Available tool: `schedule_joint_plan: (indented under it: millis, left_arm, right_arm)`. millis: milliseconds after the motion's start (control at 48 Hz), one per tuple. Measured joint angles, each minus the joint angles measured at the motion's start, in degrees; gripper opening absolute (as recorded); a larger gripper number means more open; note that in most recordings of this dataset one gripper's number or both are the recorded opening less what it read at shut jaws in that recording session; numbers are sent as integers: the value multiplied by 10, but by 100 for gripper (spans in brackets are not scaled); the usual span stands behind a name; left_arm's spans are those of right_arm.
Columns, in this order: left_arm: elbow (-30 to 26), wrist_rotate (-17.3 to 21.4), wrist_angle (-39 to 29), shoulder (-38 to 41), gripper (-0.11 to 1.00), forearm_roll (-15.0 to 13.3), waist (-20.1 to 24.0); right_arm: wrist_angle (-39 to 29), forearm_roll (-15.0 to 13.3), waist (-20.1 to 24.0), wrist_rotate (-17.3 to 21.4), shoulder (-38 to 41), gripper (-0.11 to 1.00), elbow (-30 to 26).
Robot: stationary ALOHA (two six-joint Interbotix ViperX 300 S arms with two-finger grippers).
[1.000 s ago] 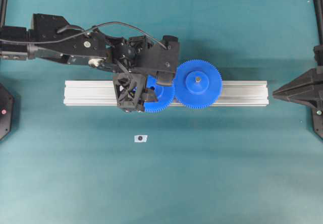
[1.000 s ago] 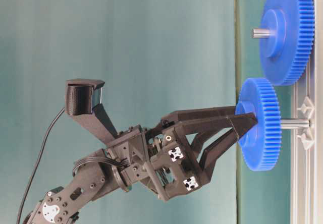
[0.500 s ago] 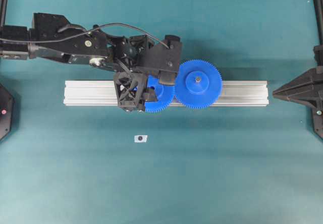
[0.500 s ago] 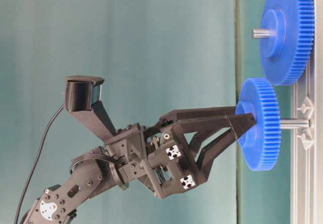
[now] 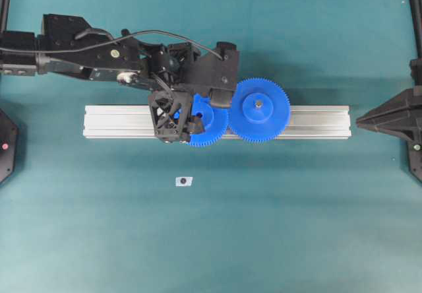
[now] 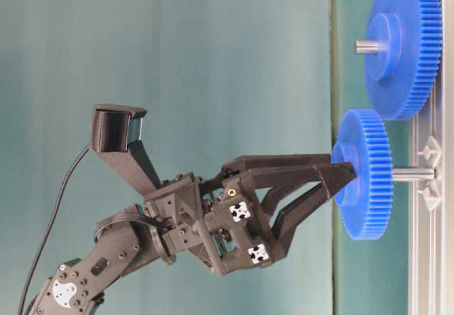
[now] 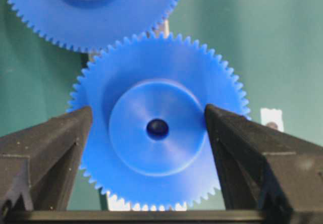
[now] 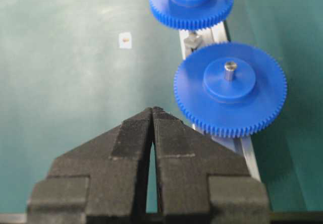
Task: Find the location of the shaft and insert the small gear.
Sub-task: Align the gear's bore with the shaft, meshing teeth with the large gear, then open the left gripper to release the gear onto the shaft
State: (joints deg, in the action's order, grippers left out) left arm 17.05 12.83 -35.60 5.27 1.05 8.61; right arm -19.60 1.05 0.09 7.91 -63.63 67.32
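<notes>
Blue small gear (image 5: pixel 206 124) half-hidden under left gripper (image 5: pixel 191 123)

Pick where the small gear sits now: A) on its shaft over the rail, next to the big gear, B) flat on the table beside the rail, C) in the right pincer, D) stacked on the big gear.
A: the table-level view shows the small gear on the shaft above the rail, beside the big gear; the left pincer fingers are still around its hub.
</notes>
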Motion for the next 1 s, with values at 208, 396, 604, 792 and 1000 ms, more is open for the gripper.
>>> schedule_joint_plan:
  millis: [208,396,604,792,1000]
  left_arm:
    - [-6,0,-8,0,83,0,1]
    - [-22,3,-33,-2,83,0,1]
    - [-36,1,-37,-18,83,1,7]
    - [-37,2,-37,-32,70,0,6]
    - [-37,2,-39,-49,21,1,-7]
  right_arm:
    - [0,0,-1,0,0,7,-1]
    - [0,0,0,0,0,7,0]
    - [1,0,-2,0,0,7,0]
    - [1,0,-2,0,0,7,0]
    - [1,0,-2,0,-1,7,0]
